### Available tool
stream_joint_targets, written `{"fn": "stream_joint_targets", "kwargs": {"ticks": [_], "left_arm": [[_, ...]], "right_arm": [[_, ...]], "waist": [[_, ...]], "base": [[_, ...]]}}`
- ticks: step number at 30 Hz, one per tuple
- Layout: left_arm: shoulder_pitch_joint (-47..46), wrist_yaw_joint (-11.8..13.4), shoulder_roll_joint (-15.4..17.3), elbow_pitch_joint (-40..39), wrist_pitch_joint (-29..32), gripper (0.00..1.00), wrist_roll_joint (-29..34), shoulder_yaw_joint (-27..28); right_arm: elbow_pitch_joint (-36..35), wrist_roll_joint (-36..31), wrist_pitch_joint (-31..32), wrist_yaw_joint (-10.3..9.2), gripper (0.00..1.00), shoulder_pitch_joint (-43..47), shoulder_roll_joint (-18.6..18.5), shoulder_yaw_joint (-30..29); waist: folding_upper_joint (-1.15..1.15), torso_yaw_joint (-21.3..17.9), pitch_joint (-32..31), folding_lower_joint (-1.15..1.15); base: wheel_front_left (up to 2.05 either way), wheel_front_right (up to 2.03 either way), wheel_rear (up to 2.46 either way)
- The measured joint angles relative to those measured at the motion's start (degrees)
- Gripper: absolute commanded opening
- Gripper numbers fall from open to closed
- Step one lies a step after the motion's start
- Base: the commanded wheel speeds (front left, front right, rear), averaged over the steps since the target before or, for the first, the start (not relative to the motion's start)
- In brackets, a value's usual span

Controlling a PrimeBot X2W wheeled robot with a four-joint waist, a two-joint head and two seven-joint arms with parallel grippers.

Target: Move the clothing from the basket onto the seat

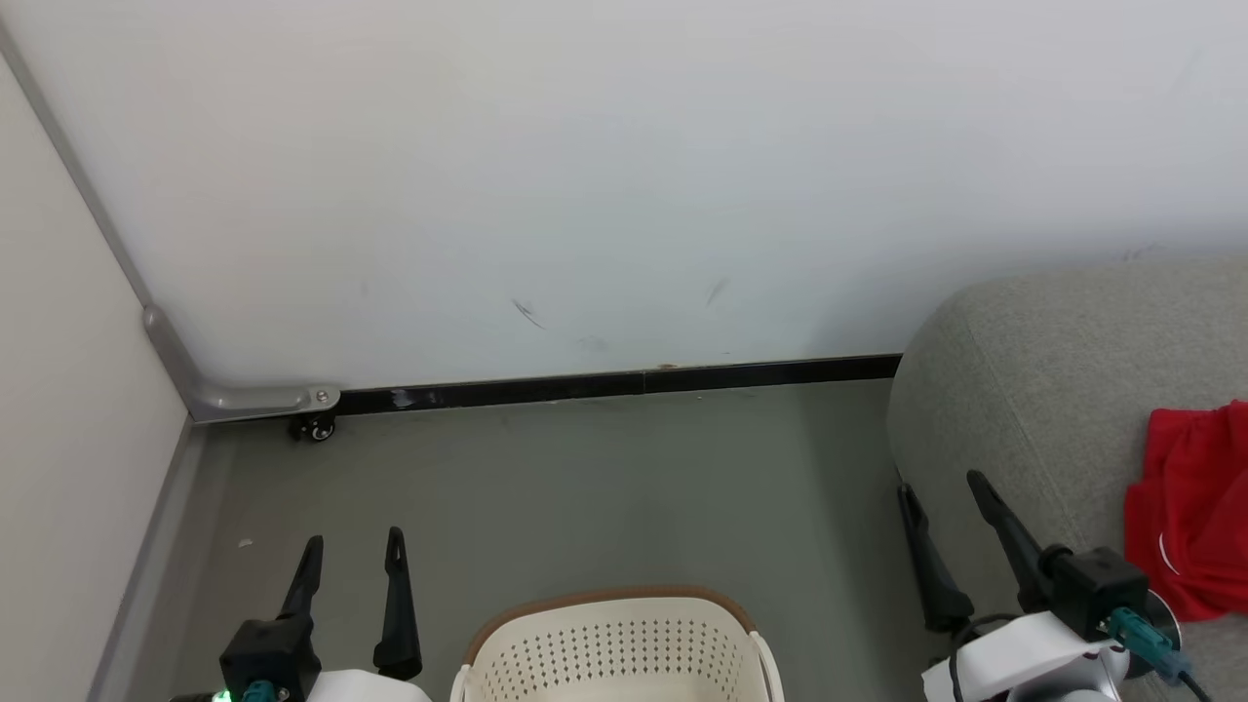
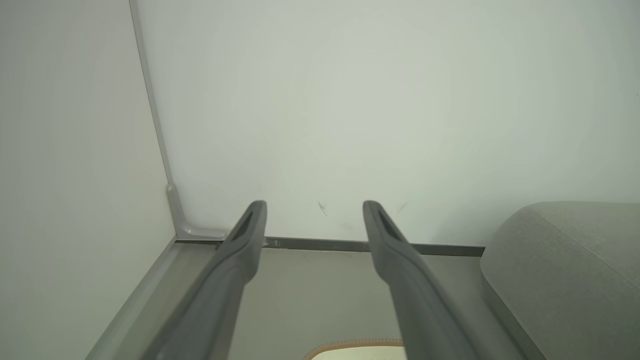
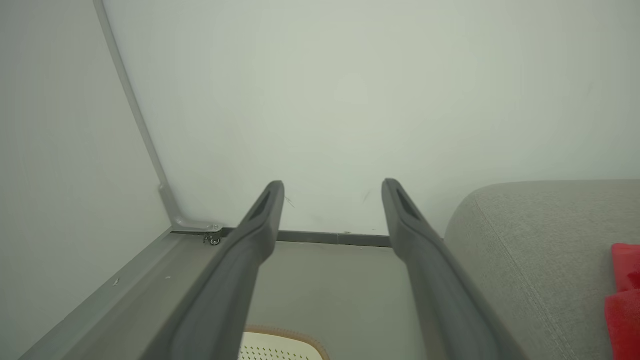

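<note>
Red clothing point(image 1: 1194, 507) lies crumpled on the seat point(image 1: 1024, 390), back from its rounded end. The basket point(image 1: 614, 648) stands on the floor. Left end effector point(image 1: 354, 538) and right end effector point(image 1: 940, 483) hang released, empty. The fabric looks soft and light; pinch a raised fold.

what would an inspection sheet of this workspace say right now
surface: grey floor, smooth, running from wall to basket
job's things: basket at the bottom edge, inside mostly cut off; red clothing lying on the grey seat
clutter: small pale speck on the floor near the left wall
grippers: left gripper open, holding nothing; right gripper open, holding nothing, by the seat's edge
cables: dark cable with teal plug at the right wrist
surroundings: white wall, black skirting, caster in the corner
</note>
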Motion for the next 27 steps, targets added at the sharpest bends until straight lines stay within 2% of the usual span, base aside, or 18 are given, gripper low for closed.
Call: {"fn": "stream_joint_targets", "kwargs": {"ticks": [8, 27], "left_arm": [[0.0, -0.3, -0.1, 0.3, 0.0, 1.0, 0.6, -0.9], [-0.2, -0.4, 0.3, 1.2, 0.4, 1.0, 1.5, -1.6]], "right_arm": [[-1.9, -1.7, 0.8, 0.0, 1.0, 4.2, 0.8, -0.5], [-6.5, -2.2, 2.5, 0.0, 1.0, 7.8, 1.3, -1.2]], "waist": [[0.0, 1.2, -0.8, 0.0], [0.0, 1.3, -0.1, 0.0]], "base": [[0.0, 0.0, 0.0], [0.0, 0.0, 0.0]]}}
